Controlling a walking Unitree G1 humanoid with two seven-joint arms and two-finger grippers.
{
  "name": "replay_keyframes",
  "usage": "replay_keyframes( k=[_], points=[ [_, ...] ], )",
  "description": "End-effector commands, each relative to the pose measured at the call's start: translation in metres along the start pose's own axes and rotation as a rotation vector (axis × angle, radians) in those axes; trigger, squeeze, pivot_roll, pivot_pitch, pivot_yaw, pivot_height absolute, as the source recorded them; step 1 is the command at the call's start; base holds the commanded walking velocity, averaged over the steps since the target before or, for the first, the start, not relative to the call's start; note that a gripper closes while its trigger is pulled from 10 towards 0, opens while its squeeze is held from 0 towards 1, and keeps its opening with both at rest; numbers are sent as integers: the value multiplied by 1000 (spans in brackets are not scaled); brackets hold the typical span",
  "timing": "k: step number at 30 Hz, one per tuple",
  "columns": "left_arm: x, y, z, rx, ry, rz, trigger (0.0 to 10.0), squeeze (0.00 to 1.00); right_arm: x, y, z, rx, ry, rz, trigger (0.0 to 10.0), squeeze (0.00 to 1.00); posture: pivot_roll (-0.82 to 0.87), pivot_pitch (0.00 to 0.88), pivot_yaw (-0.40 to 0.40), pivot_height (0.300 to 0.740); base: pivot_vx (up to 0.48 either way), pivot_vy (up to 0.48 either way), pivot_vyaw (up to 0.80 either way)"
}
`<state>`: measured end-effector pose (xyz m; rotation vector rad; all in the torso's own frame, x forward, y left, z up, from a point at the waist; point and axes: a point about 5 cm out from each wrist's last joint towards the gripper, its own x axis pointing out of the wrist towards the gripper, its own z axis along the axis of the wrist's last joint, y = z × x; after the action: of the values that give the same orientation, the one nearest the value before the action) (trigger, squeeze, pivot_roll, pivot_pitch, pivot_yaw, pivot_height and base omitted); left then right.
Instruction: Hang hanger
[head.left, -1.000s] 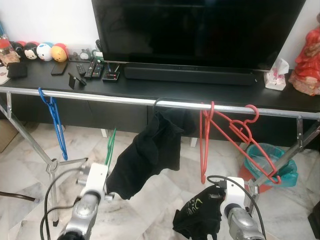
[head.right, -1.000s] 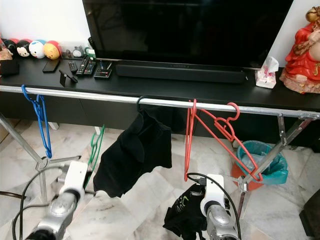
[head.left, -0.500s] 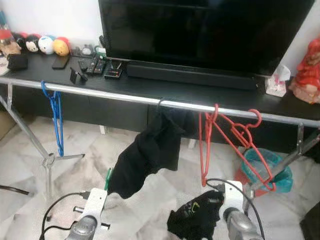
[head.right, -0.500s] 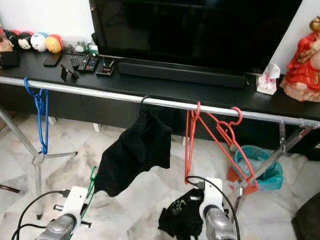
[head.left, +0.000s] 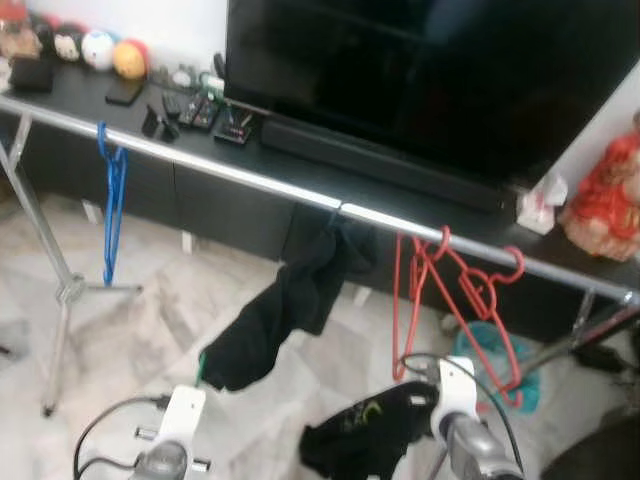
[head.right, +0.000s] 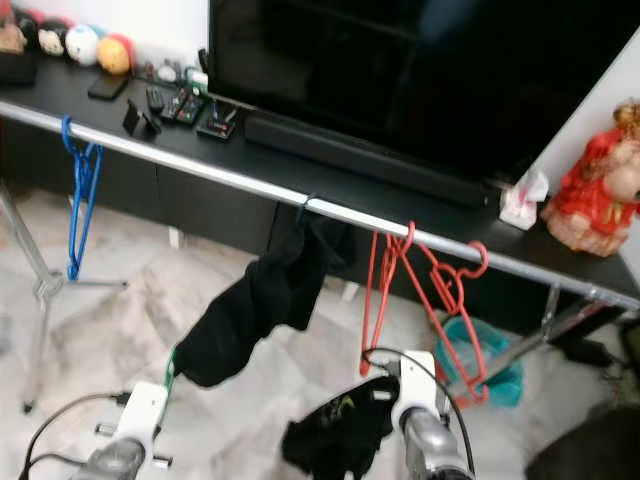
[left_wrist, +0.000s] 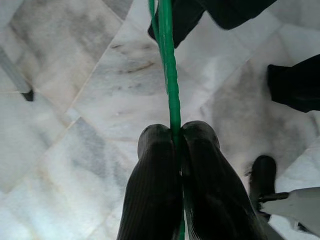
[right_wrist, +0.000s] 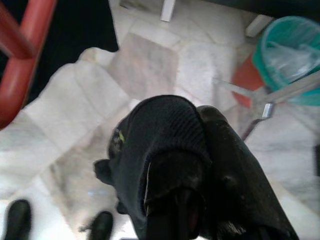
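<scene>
Left gripper (left_wrist: 176, 150) low over the marble floor (left_wrist: 90, 130), fingers pinched tight on the green hanger (left_wrist: 169, 75); the wire runs straight on out from the fingertips, long axis in line with the gripper, far end toward a hanging black garment (head.left: 275, 320); hook end not visible, so which way it faces cannot be told; right gripper (right_wrist: 185, 165) clamped on a bunched black cloth (right_wrist: 150, 150), held low near the teal bin (head.left: 490, 360); step judged: lowering the hanger away from the rail, toward the black cloth in the right gripper, nothing hung yet; next move calls for keeping the left arm low, bringing the hanger together with that cloth, only later turning the hook over the rail, likely in the free stretch between the blue hanger (head.left: 110, 200) and the black garment, clear of the red hangers (head.left: 450, 290).
</scene>
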<state>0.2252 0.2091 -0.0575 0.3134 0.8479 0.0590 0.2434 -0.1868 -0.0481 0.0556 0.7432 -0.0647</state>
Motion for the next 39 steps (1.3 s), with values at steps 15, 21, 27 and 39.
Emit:
replay_keyframes(
  k=[15, 21, 27, 39],
  points=[
    [2, -6, 12, 75, -23, -35, 10000, 0, -3, -17, -4, 57, 9, -60, 10000, 0, 386, 0, -279, 740, 0, 0, 0],
    [-1, -10, -1, 83, 1, -64, 10000, 0, -3, -18, -2, 101, -21, -92, 10000, 0, 205, 0, -144, 740, 0, 0, 0],
    [-3, -9, -12, 78, 21, -67, 10000, 0, -3, -19, -2, 117, -42, -100, 10000, 0, 106, 0, -69, 740, 0, 0, 0],
    [-5, 1, -21, 10, 23, -43, 10000, 0, -8, -28, -6, 124, -86, -130, 10000, 0, 12, 0, -38, 740, 0, 0, 0]
  ],
)
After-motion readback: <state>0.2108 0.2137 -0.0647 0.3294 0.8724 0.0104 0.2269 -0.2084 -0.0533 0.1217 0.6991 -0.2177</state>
